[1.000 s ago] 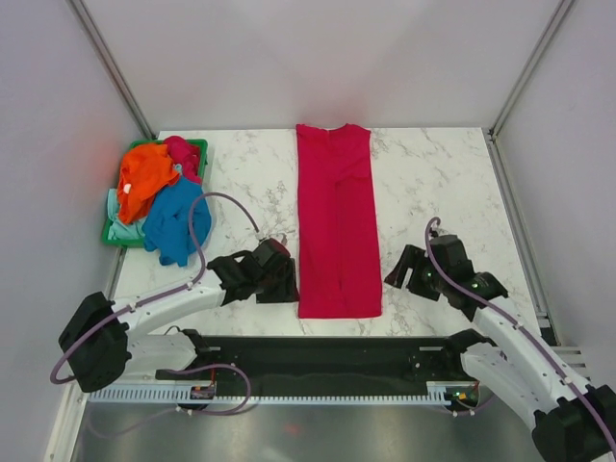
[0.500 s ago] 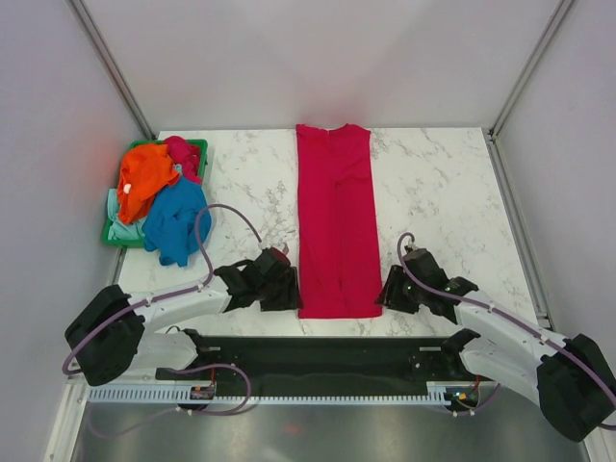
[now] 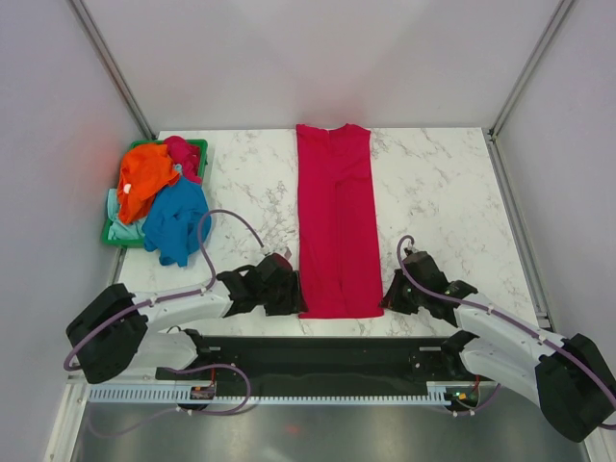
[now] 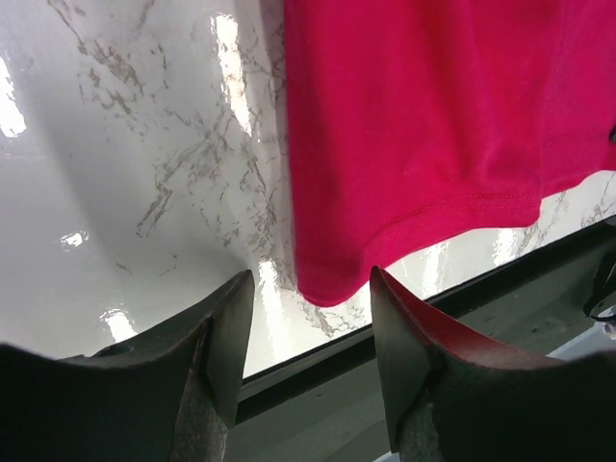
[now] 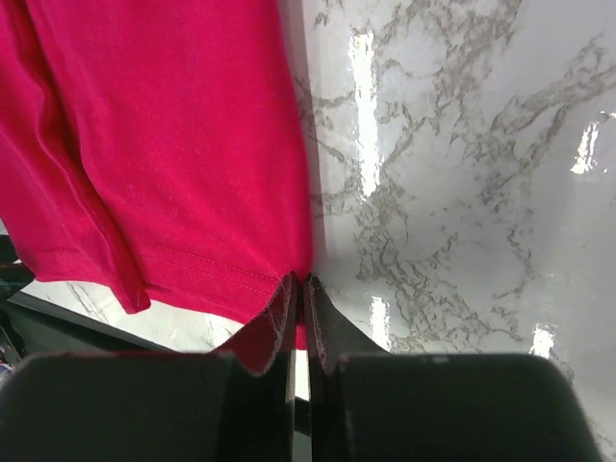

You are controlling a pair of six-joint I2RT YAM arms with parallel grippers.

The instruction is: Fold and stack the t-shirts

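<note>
Top view: bright, even light from overhead, everything sharp. The magenta-red t-shirt throws barely a shadow on the table, and far to its left an orange tint glows on the wall. Left wrist view: white glare streaks the marble left of the shirt, one strip right beside its edge, while the left gripper looms dark and soft below it. Right wrist view: glare bands lie right of the shirt, the hem stitching is crisp, and the right gripper is blurred and shadowed.
</note>
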